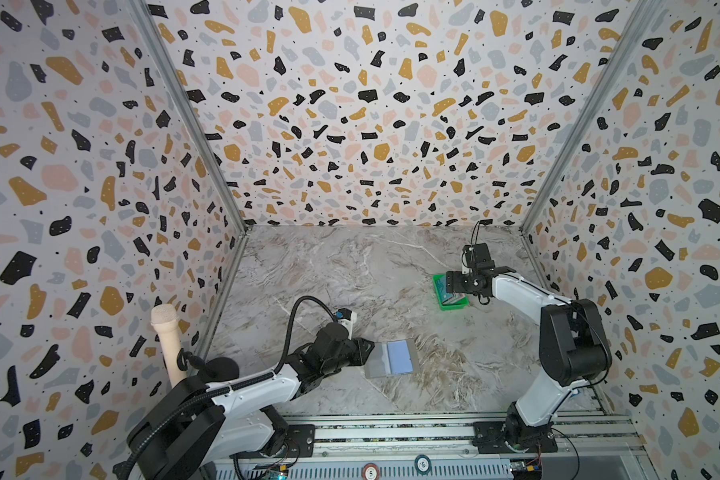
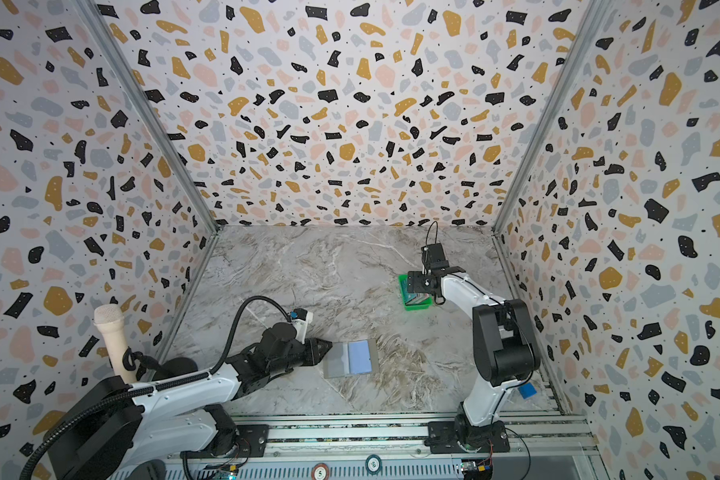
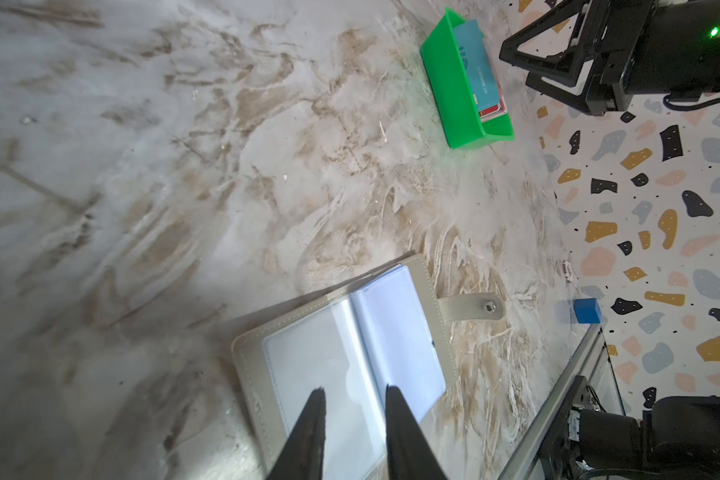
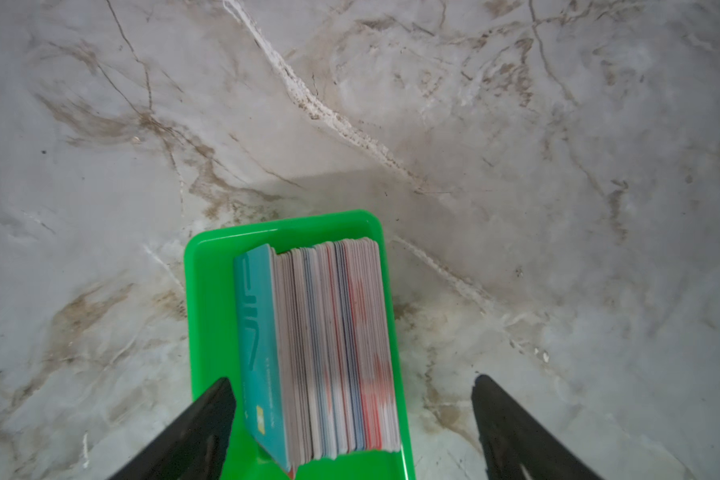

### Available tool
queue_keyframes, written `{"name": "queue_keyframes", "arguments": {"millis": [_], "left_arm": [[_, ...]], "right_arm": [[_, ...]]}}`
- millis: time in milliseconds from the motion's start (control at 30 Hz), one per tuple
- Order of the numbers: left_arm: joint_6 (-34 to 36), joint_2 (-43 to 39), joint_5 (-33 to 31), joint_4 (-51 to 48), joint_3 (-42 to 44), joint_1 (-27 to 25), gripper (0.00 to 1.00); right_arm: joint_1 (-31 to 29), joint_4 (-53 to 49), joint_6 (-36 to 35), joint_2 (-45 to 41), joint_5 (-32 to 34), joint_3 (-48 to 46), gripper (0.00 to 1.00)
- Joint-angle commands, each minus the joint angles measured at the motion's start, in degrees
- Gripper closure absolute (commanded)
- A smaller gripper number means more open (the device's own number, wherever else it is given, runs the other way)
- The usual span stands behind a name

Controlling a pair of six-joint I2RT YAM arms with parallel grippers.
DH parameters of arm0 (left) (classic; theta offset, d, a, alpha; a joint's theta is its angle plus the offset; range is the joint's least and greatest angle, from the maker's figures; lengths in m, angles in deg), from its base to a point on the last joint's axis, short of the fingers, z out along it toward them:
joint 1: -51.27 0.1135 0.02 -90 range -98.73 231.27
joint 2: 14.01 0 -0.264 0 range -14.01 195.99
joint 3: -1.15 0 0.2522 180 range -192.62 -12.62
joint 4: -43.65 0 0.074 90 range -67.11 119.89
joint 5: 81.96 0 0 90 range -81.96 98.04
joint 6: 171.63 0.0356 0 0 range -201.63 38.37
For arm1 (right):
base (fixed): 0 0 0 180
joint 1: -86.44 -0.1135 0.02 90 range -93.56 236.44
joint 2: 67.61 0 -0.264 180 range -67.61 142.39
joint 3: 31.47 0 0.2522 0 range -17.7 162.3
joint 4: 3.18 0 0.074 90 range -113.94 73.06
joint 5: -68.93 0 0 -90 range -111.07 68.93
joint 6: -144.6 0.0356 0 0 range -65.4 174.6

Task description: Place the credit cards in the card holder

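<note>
Card holder (image 3: pixel 341 353) lies open, one pale card (image 3: pixel 400 332) seemingly pocketed; most credit cards (image 4: pixel 333 345) wait in green tray (image 4: pixel 200 291). Left claw (image 3: pixel 355 389) slightly parted, empty; right claw (image 4: pixel 353 379) spread wide above them.

cards (image 4: pixel 333 345) in tray (image 4: pixel 208 311) – holder (image 1: pixel 378 362) nearer, to L
</note>
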State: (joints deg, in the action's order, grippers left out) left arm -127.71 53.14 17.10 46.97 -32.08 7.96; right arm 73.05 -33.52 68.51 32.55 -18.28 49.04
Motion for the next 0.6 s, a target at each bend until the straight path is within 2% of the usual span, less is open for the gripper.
{"name": "queue_keyframes", "arguments": {"millis": [0, 333, 400, 567], "left_arm": [[0.02, 0.67, 0.50, 3.03, 0.65, -0.24, 0.72], [-0.06, 2.10, 1.29, 4.45, 1.34, 0.21, 0.73], [-0.02, 1.97, 1.40, 4.63, 1.60, 0.40, 0.73], [-0.14, 2.28, 1.87, 5.69, 2.40, 1.12, 0.73]], "right_arm": [[0.09, -2.41, -3.59, 0.85, -1.49, 3.69, 0.06], [0.07, -6.01, -7.26, 8.47, -2.57, 8.93, 0.03], [0.02, -6.39, -7.68, 9.42, -2.11, 8.85, 0.00], [-0.54, -7.49, -7.77, 11.49, 0.49, 9.20, 0.00]]}}
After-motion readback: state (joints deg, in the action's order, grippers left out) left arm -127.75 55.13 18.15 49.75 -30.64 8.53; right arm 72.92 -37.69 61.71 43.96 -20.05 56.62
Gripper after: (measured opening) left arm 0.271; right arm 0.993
